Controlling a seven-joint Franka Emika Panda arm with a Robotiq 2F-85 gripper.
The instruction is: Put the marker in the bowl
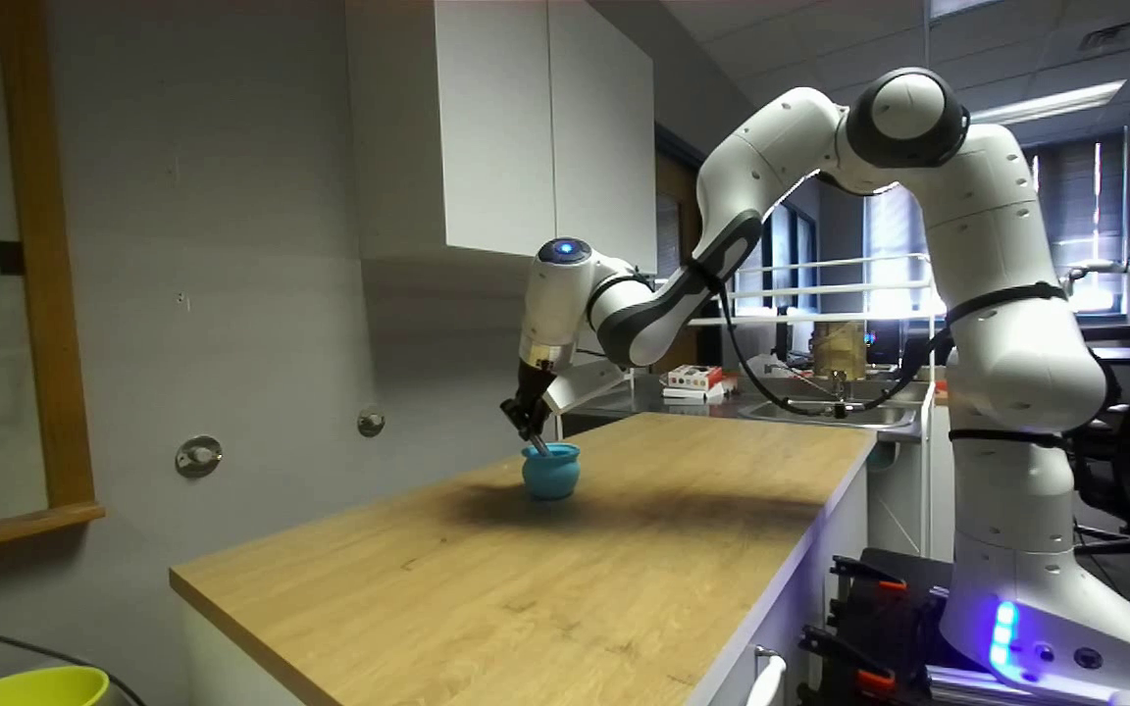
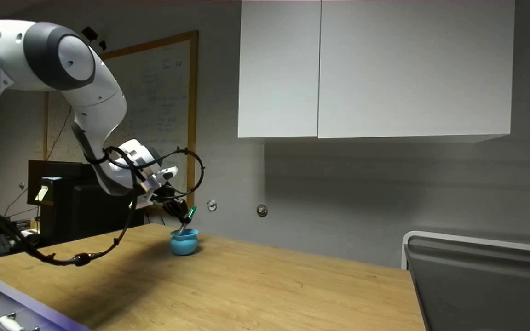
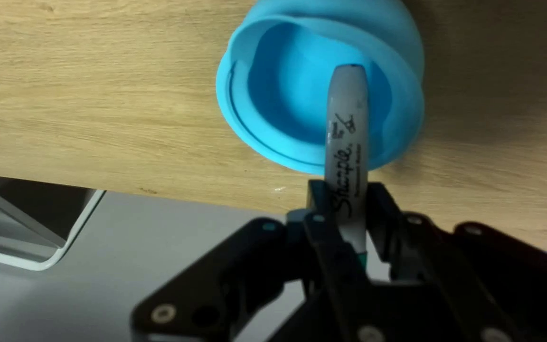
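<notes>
Slanting down, the marker (image 3: pixel 347 128) has its grey end within the mouth of the blue bowl (image 1: pixel 551 478), its barrel clamped in the hand (image 3: pixel 348 195); the bowl stands upright on the wooden surface (image 1: pixel 487 598). Placement looks nearly done: only release and withdrawal seem left.

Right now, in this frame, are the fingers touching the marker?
Touching. The wrist view shows the marker held between the fingers, one against each side, with no visible gap.
</notes>
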